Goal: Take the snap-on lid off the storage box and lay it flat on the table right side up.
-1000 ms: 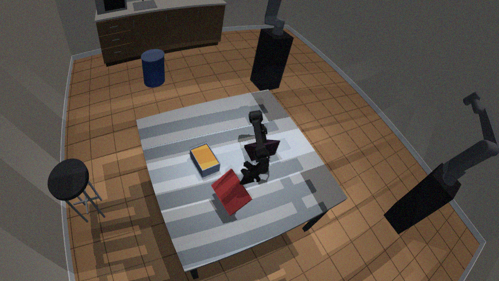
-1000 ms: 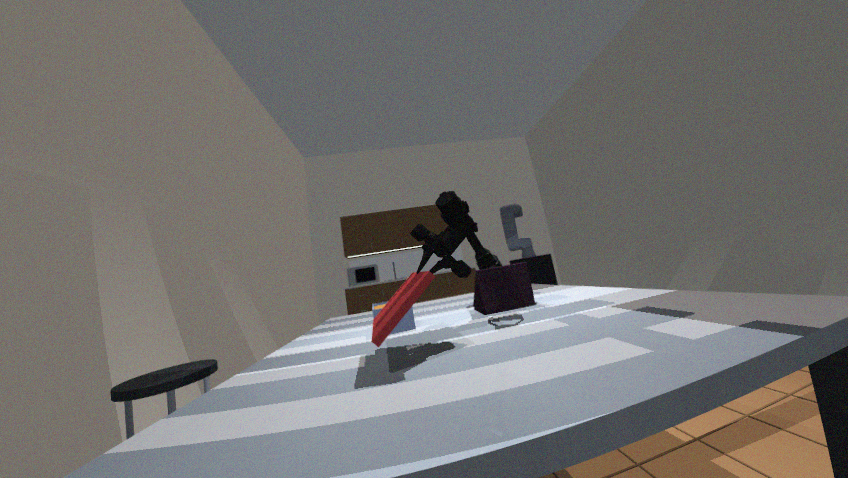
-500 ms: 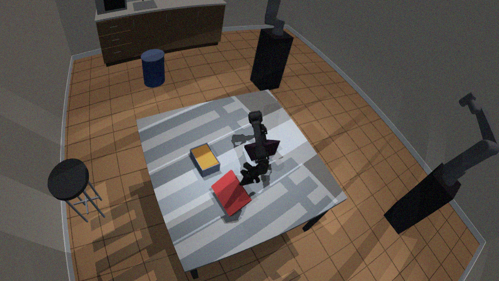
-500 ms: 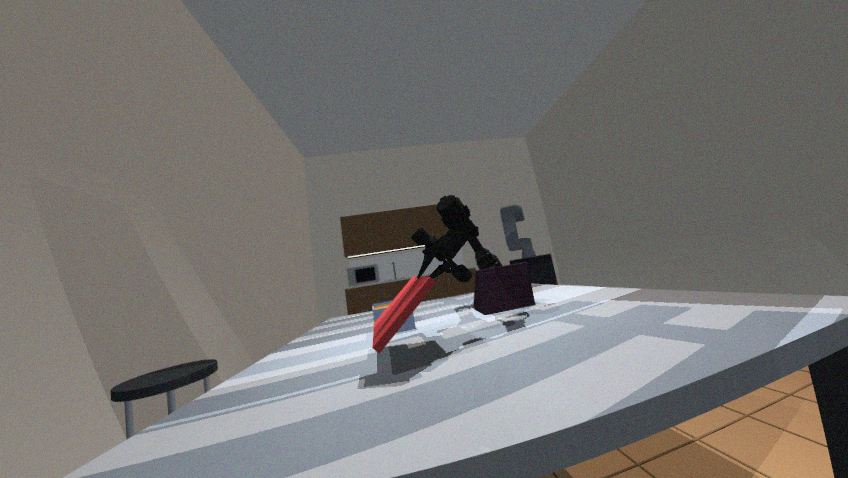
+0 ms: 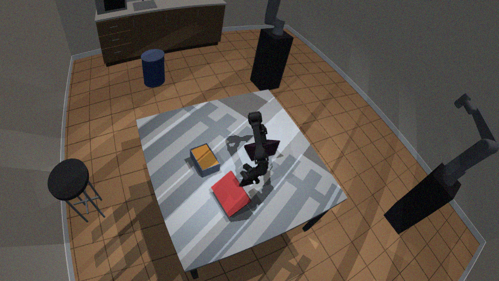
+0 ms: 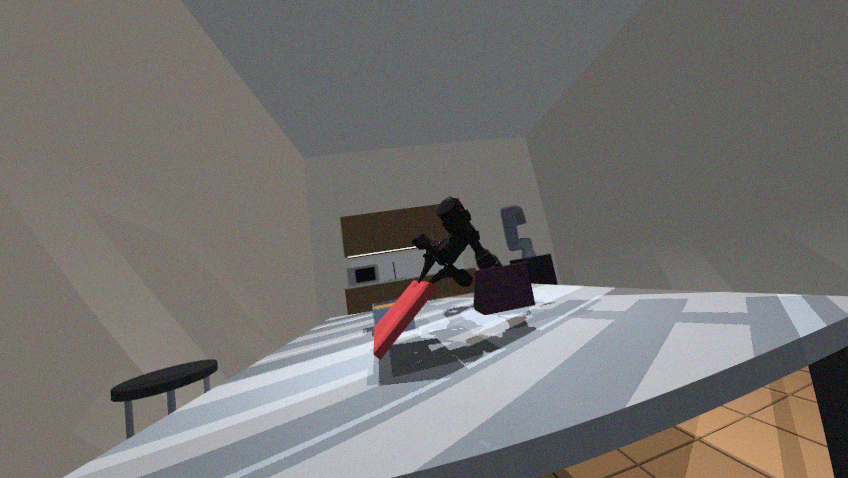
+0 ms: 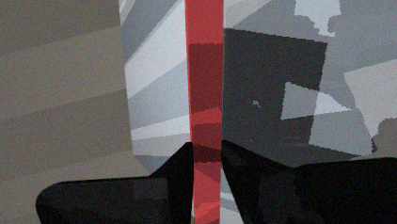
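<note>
The red lid (image 5: 229, 193) (image 6: 399, 323) (image 7: 206, 80) is off the box and tilted steeply, its upper edge at the fingers and its lower edge close above the table; whether that edge touches is hard to tell. My gripper (image 5: 241, 183) (image 6: 425, 281) (image 7: 205, 147) is shut on the lid's edge, one finger on each side. The storage box (image 5: 210, 170) (image 6: 383, 309), blue-grey with an orange inside, stands upright and open on the table (image 5: 195, 240) (image 6: 534, 433), behind the lid. In the exterior view the lid partly hides it.
A dark purple block (image 5: 272, 147) (image 6: 504, 289) stands beside the arm's base. A black stool (image 5: 68, 179) (image 6: 164, 380) stands off the table's left side. A blue bin (image 5: 153, 69) and two pedestals with grey arms stand on the floor, away from the table.
</note>
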Robot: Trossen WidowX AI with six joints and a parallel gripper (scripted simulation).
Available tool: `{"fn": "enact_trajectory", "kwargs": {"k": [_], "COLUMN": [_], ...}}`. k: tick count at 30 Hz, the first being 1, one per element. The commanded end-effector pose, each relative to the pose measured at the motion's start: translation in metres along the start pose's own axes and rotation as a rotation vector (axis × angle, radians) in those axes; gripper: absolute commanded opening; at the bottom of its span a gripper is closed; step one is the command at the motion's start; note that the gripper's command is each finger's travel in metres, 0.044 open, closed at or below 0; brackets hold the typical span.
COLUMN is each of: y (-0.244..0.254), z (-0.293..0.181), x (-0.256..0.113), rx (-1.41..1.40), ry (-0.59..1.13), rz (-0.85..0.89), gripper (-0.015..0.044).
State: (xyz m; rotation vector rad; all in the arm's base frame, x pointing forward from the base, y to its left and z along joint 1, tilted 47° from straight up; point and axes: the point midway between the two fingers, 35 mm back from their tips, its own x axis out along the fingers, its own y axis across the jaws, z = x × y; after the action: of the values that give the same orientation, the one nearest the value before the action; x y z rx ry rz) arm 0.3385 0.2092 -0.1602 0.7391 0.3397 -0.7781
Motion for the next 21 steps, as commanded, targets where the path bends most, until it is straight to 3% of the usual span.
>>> {"fn": "enact_trajectory", "kwargs": {"k": [1,21], "y": [-0.002,-0.014], "z": [0.001,0.001], "x": [0.002,0.013], "rx": [-0.001,-0.002], "ry": [-0.004,-0.005], "rz": [0.004,0.004], "gripper": [0.0,0.0]}}
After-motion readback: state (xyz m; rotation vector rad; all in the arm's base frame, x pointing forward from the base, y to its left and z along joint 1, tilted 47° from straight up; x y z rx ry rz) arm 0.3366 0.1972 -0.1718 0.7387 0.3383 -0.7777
